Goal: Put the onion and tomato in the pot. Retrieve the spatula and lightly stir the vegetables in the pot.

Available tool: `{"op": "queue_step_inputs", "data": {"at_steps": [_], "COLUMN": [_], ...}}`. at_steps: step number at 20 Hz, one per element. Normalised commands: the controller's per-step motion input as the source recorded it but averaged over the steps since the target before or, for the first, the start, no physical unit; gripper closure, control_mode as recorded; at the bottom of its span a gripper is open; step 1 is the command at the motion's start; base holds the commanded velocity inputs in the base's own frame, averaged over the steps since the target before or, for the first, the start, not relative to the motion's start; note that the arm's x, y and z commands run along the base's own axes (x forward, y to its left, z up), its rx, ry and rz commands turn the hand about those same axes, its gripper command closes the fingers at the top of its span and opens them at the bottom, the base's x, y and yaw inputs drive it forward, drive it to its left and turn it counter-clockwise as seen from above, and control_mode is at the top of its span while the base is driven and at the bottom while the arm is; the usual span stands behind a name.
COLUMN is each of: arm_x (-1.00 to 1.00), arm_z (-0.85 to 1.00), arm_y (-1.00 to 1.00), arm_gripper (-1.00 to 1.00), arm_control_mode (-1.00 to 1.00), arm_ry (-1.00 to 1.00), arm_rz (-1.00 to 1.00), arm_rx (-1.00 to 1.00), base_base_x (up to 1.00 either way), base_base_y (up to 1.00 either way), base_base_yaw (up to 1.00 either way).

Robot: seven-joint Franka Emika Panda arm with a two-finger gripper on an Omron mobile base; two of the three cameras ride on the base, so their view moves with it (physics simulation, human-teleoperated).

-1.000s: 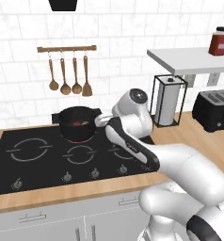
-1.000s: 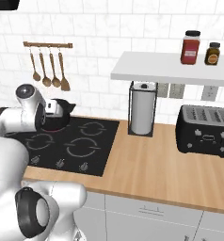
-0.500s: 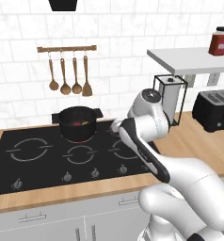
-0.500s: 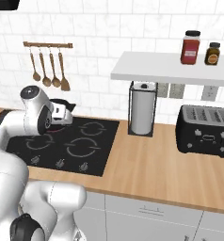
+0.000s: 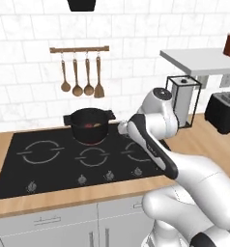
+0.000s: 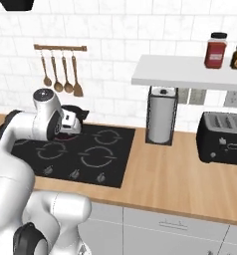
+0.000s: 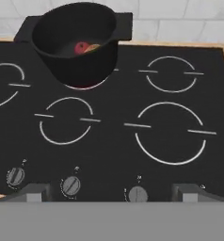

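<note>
The black pot (image 7: 76, 42) stands on the back burner of the cooktop (image 7: 109, 141). The red tomato (image 7: 82, 48) lies inside it, with the yellowish onion (image 7: 93, 46) right beside it and partly hidden by the rim. My gripper (image 7: 111, 194) is open and holds nothing. It hangs over the front of the cooktop, apart from the pot, and looks back at it. In the left base view the pot (image 5: 90, 124) sits just left of my hand, with the tomato (image 5: 89, 126) showing inside. The spatula is out of view.
Wooden spoons and a turner hang from a rail (image 5: 79, 49) on the tiled wall behind the pot. A paper towel holder (image 6: 161, 115) and a black toaster (image 6: 225, 144) stand on the wooden counter to the right, under a shelf (image 6: 190, 72) with jars. Knobs (image 7: 70, 185) line the cooktop's front.
The arm has swung to the right and the hand has drawn back from over the pot. The gripper stays open and the pot has not moved.
</note>
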Motion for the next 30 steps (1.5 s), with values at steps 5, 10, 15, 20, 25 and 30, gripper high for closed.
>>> {"op": "queue_step_inputs", "data": {"at_steps": [5,10,15,20,25,30], "arm_x": [0.00,0.00,0.00,0.00,0.00,0.00], "arm_z": [0.00,0.00,0.00,0.00,0.00,0.00], "arm_y": [0.00,0.00,0.00,0.00,0.00,0.00], "arm_gripper": [-1.00,-1.00,-1.00,-1.00,-1.00,-1.00], "arm_control_mode": [1.00,1.00,1.00,1.00,1.00,1.00], "arm_ry": [0.00,0.00,0.00,0.00,0.00,0.00], "arm_rz": [0.00,0.00,0.00,0.00,0.00,0.00], "arm_rx": [0.00,0.00,0.00,0.00,0.00,0.00], "base_base_x": [-0.20,-0.12,-0.07,-0.08,-0.33,-0.06], "base_base_y": [0.98,0.64,0.21,0.36,0.18,0.12], "base_base_yaw": [0.00,-0.08,-0.14,-0.08,0.00,0.00]}}
